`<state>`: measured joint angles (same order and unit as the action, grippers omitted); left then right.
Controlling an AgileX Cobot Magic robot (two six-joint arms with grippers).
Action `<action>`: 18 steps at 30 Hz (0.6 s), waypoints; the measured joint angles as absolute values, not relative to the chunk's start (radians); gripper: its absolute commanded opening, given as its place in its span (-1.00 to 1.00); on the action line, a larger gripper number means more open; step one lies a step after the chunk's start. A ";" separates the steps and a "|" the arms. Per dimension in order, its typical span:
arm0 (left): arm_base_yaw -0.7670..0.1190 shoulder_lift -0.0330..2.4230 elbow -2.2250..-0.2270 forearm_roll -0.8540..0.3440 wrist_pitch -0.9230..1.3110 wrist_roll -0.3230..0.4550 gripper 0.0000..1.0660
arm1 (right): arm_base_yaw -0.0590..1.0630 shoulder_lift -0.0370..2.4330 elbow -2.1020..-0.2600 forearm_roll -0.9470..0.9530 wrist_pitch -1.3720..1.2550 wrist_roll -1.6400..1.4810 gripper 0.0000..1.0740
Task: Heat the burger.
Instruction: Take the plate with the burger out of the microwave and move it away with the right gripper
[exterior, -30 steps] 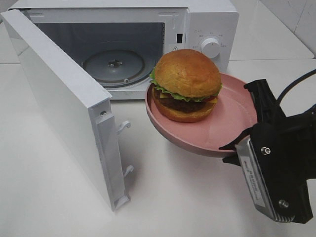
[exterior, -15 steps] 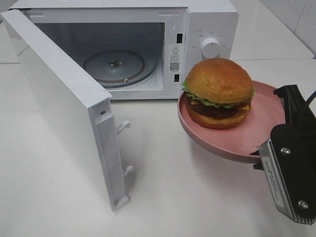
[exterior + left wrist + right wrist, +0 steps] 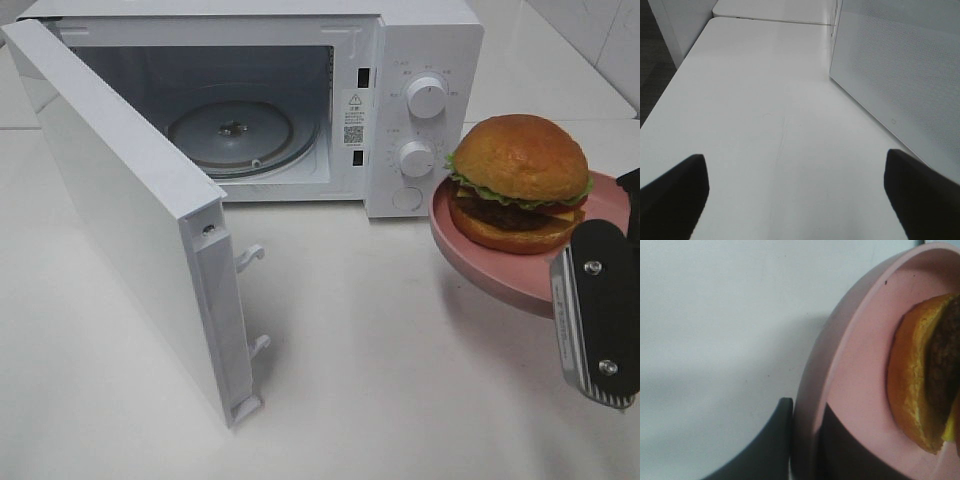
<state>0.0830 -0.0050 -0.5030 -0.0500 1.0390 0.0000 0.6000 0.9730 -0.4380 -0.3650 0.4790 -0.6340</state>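
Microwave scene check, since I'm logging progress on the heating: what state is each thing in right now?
Microwave door: swung wide open.
Turntable: bare.
Burger: on the pink plate, outside the microwave.
Pink plate: held off the table.
Right gripper: shut on the plate's rim.
Left gripper: open, holding nothing.

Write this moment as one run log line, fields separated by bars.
right gripper: shut on pink plate rim | burger: on plate, beside microwave | door: open | left gripper: open, empty
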 measured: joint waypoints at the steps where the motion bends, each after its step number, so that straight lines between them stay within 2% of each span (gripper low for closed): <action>1: 0.083 -0.005 -0.503 -0.050 1.039 0.000 0.63 | 0.600 0.973 -0.438 -0.365 0.479 -0.634 -1.00; 10: 0.083 -0.005 -0.503 -0.050 1.039 0.000 0.63 | 0.600 0.973 -0.438 -0.645 0.531 -0.222 -1.00; 18: 0.083 -0.005 -0.503 -0.050 1.039 0.000 0.63 | 0.600 0.973 -0.438 -0.768 0.604 0.018 -1.00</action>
<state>0.0830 -0.0050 -0.5030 -0.0500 1.0390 0.0000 0.6000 0.9730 -0.4380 -0.7680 0.6040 0.0180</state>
